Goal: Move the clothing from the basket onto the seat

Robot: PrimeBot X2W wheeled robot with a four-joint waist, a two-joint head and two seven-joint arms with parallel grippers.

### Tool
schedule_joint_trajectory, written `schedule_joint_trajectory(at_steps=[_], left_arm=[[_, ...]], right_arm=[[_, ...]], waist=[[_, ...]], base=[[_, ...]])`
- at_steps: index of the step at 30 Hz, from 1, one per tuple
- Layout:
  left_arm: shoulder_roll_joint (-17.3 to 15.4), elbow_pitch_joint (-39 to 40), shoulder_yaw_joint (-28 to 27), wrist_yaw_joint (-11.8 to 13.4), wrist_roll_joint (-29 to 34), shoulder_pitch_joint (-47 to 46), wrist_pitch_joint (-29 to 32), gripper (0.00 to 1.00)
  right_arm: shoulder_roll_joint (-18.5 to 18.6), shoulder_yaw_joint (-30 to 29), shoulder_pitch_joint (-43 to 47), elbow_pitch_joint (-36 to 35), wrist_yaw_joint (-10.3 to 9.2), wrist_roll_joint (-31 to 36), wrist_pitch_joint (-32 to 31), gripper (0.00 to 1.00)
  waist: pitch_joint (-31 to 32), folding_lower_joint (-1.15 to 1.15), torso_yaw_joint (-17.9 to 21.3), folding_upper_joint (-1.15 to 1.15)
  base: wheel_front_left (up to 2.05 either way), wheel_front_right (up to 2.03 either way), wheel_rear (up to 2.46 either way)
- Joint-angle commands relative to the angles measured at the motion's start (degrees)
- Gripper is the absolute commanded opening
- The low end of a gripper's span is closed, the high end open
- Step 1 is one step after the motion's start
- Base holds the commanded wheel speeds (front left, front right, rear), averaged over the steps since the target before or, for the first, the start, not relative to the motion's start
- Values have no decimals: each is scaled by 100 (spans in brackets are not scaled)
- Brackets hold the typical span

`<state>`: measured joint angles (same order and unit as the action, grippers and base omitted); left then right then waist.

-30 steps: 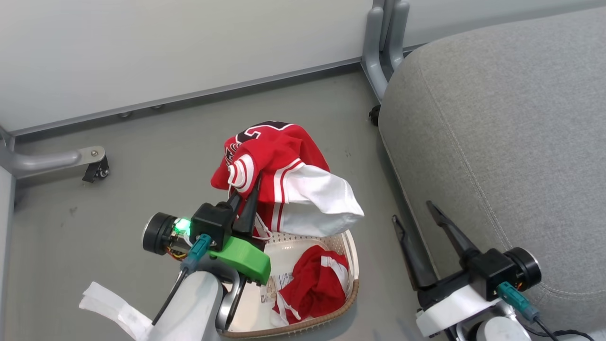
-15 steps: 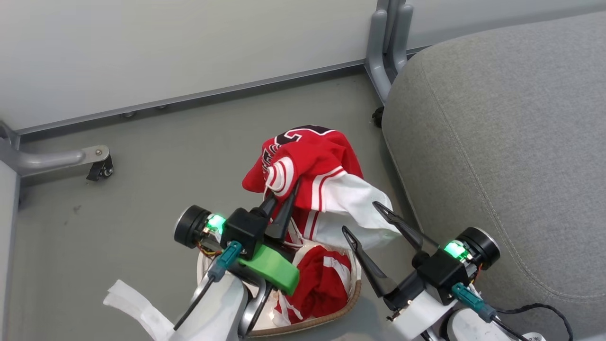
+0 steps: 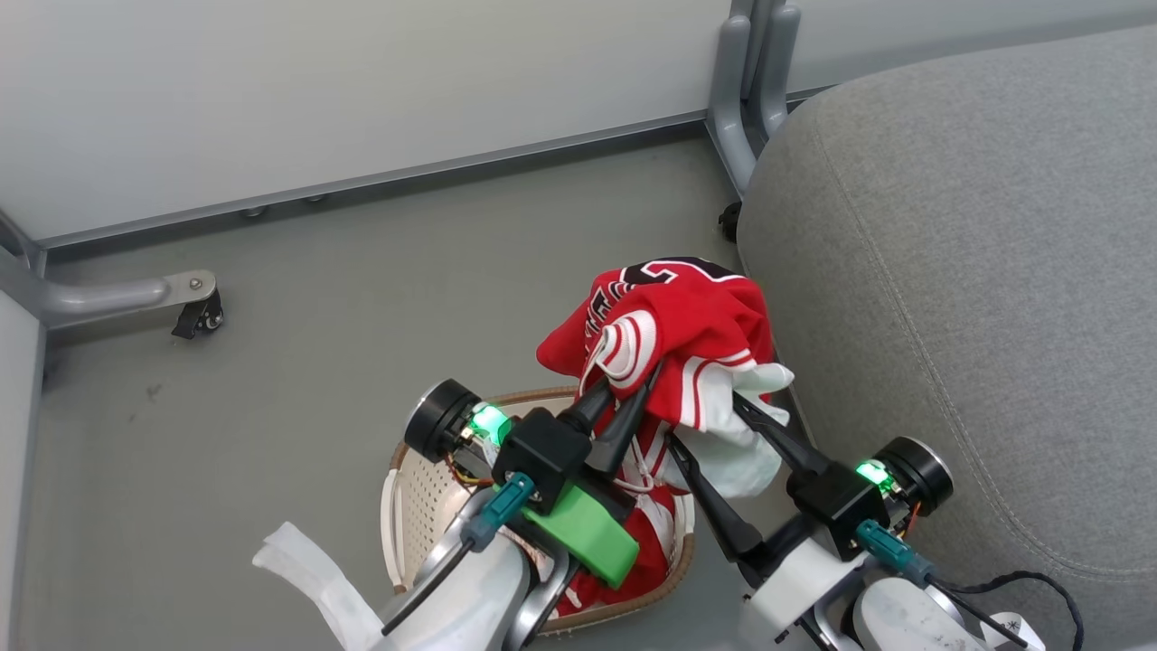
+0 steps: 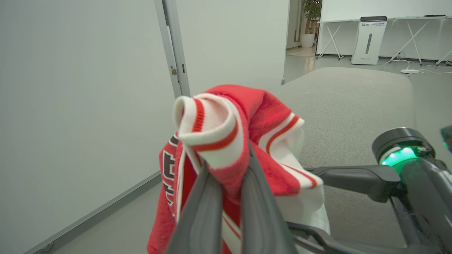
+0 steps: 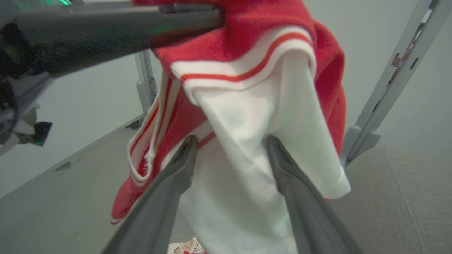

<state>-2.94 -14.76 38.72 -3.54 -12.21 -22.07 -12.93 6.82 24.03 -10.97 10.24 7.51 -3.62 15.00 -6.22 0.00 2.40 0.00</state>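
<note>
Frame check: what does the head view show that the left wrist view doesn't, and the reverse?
Head view adds: the basket on the floor, a second red garment lying in it, and a caster near the wall. Left wrist view adds: the room past the seat, with a white unit, a plant and folding tables. Both: the left hand shut on the red jersey, the open right hand at its white panel, and the grey seat beside them.
</note>
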Motion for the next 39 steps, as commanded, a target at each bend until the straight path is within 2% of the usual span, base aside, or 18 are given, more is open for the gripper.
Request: schedule_joint_trajectory(at_steps=[1, 8, 9, 10, 11, 12, 25, 26, 27, 28, 39], left_arm=[[5, 73, 45, -8, -43, -105, 3, 0], [6, 156, 316, 45, -190, -80, 94, 0], [6, 150, 340, 43, -200, -72, 102, 0], [6, 145, 358, 48, -224, -64, 97, 0], [6, 135, 380, 55, -241, -50, 100, 0], [6, 124, 398, 61, -250, -38, 104, 0], [-6, -70, 456, 165, -345, -7, 46, 0], [-11, -84, 455, 176, -334, -13, 39, 2], [-19, -99, 458, 197, -321, -19, 27, 84], [-23, -118, 453, 221, -313, -17, 25, 100], [-114, -258, 467, 340, -246, -115, -7, 100]], right_arm=[[50, 30, -35, 80, -4, -25, 28, 100], [34, 101, -22, 379, -4, -44, 28, 100], [28, 103, -27, 396, -4, -39, 28, 50], [23, 121, -21, 410, -4, -45, 28, 38], [30, 148, -14, 428, -4, -43, 28, 7], [38, 161, -6, 440, -4, -42, 28, 0], [67, 134, 163, 335, -4, -141, 28, 0], [65, 127, 183, 325, -4, -148, 28, 0], [65, 117, 201, 312, -4, -150, 28, 0], [66, 112, 210, 302, -4, -153, 28, 0], [30, -14, 210, 181, -4, -183, 29, 0]], waist=[[16, 0, -6, 0], [148, 0, -48, 0], [169, 0, -55, 0], [185, 0, -60, 0], [202, 0, -65, 0], [215, 0, -70, 0], [253, 0, -80, 0], [255, 0, -78, 0], [256, 0, -76, 0], [256, 0, -75, 0], [244, 0, -61, 0]], base=[[0, 0, 0], [0, 0, 0], [0, 0, 0], [0, 0, 0], [0, 0, 0], [0, 0, 0], [0, 0, 0], [0, 0, 0], [0, 0, 0], [0, 0, 0], [0, 0, 0]])
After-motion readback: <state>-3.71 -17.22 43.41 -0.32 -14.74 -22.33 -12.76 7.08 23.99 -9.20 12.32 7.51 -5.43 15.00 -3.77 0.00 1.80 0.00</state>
